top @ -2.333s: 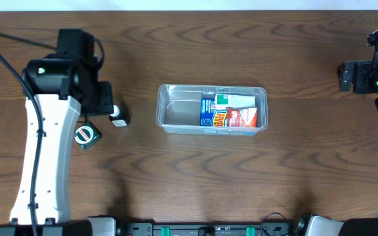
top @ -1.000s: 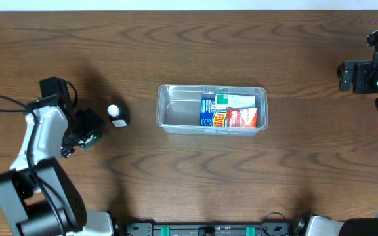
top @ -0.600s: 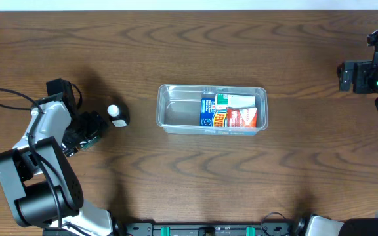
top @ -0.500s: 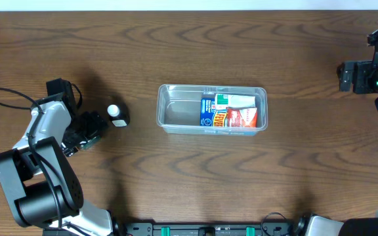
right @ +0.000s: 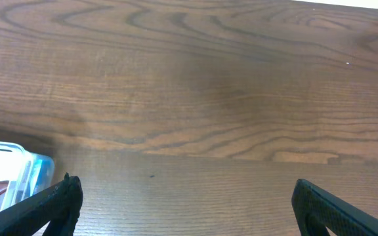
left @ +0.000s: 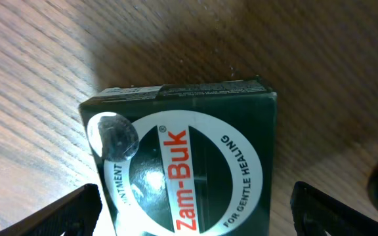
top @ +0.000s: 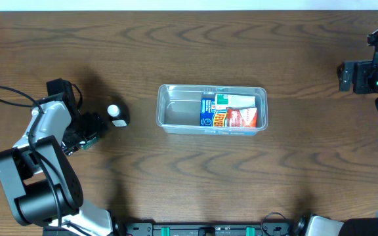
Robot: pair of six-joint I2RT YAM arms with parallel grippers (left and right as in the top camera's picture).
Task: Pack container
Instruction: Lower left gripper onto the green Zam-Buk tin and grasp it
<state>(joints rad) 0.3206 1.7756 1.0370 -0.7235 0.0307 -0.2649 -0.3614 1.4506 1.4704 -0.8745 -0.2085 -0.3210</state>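
Left wrist view, closest in: a dark green Zam-Buk box [left: 182, 170] lies flat on the wooden table [top: 189, 183]. Its white round label faces up, with red lettering and a spot of glare on its left part. The left gripper [left: 195, 213] is spread wide around the box, one fingertip in the lower left corner of the frame and the other in the lower right. The right-hand finger stands clear of the box with bare wood between them. The left-hand one sits just at the box's edge, and contact cannot be told. Nothing is grasped.

From overhead, that arm is bent in the lower left of the frame with the box under its head. Just to the upper right of it, apart from the fingers, a small bottle [top: 117, 115] with a white cap stands upright.

Farther along, at the middle of the frame, sits the container [top: 169, 111], clear and shallow, well apart from both arms. Its left half shows only its bare floor. Its right half holds packets [top: 231, 113] lying flat together in blue, red and green-and-white.

Farthest off, at the upper right edge, the right gripper [right: 189, 210] hangs released over bare wood, its fingertips far apart. A corner of the container shows at the lower left of the right wrist view.
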